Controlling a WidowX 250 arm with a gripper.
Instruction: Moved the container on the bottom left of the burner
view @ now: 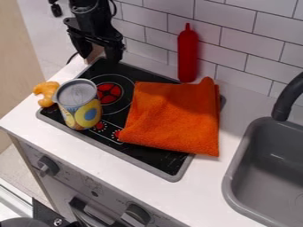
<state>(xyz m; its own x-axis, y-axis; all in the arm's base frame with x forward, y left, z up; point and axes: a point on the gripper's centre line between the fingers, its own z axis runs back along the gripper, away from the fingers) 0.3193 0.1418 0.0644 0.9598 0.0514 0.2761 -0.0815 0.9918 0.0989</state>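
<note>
Up at eleven o'clock, here's the arm (89,17), black from top to tip, with a chunky, rounded housing up high, a slimmer section under it, and a thin black cable (114,7) curving along its three o'clock side. Down at its six o'clock end there's the gripper (99,57), black as well, a wide, angular crossbar with small pale glints along it and two thick, blocky fingers (114,53), dark and plain, the finer markings too small to make out.

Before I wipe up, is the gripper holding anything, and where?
Nothing, it seems: the gripper has its fingers apart, a tan patch showing between them; the can stands clear on the stove.
</note>
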